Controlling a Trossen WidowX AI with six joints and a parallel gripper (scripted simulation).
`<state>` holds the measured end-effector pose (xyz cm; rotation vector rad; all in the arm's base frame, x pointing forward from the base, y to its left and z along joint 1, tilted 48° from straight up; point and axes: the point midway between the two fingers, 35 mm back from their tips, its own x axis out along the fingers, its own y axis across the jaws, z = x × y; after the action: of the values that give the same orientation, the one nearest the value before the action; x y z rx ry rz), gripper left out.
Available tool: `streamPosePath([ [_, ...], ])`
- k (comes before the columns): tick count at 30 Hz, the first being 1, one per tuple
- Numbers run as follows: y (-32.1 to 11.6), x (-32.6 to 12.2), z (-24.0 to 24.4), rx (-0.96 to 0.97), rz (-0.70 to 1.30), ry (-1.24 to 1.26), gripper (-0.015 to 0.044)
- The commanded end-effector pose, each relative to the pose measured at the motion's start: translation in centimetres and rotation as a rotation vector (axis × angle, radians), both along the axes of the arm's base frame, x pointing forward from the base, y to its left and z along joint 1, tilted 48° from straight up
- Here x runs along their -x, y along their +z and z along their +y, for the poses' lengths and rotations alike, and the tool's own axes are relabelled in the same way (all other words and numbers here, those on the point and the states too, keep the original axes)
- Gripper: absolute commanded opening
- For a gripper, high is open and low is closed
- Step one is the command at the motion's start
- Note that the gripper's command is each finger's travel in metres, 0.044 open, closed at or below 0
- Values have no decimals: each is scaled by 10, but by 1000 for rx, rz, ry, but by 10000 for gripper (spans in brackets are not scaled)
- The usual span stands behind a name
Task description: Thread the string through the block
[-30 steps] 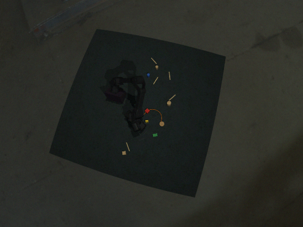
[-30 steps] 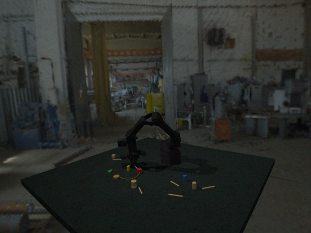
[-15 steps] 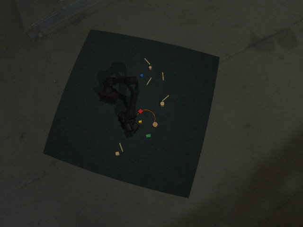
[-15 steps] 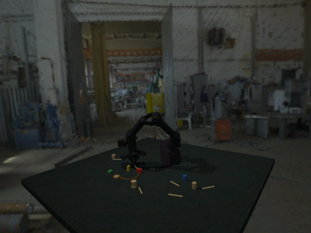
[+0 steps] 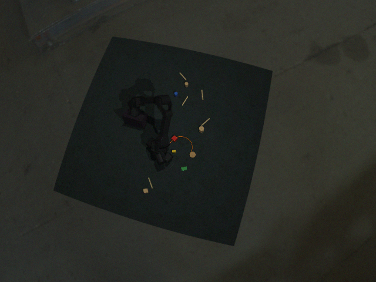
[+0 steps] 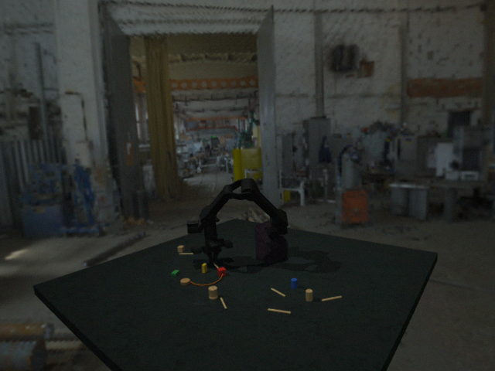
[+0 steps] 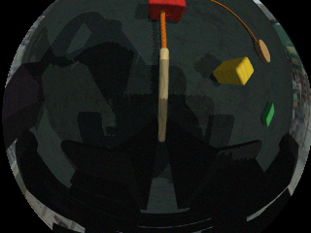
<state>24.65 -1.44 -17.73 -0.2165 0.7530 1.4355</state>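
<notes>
The red block (image 5: 174, 138) (image 6: 221, 271) (image 7: 167, 7) stands on the table. The orange string (image 5: 191, 145) (image 6: 205, 284) (image 7: 163, 31) curves from the round wooden button (image 5: 192, 154) (image 6: 185, 281) (image 7: 262, 50) to one side of the block and comes out at the other side, towards my gripper. There the wooden stick (image 6: 216, 265) (image 7: 163, 80) is on its end, wholly outside the block. My gripper (image 6: 213, 260) (image 7: 161, 123) is shut on the stick's far end, low over the table. The hole itself is not visible.
A yellow block (image 5: 173, 151) (image 6: 204, 267) (image 7: 233, 72) stands close beside the gripper. A green block (image 5: 184, 168) (image 7: 268, 115) lies farther out. A wooden cylinder (image 5: 201, 129), a blue cylinder (image 5: 175, 94), a wooden cube (image 5: 145, 190) and several loose sticks are also on the table.
</notes>
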Motion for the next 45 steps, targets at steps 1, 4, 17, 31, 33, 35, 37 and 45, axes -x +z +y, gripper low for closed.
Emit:
streamPosePath([
  [1,-6,1,0,13,-6,14,0],
  [4,-6,1,0,13,-6,14,0],
  [17,0,0,0,0,0,0,53],
  [31,53,-10,-61,6,-14,-5,210],
  [33,53,-10,-61,6,-14,-5,210],
  [35,50,-13,-59,12,-22,-16,236],
  [37,50,-13,-59,12,-22,-16,289],
  [45,70,-15,-80,11,-18,-13,440],
])
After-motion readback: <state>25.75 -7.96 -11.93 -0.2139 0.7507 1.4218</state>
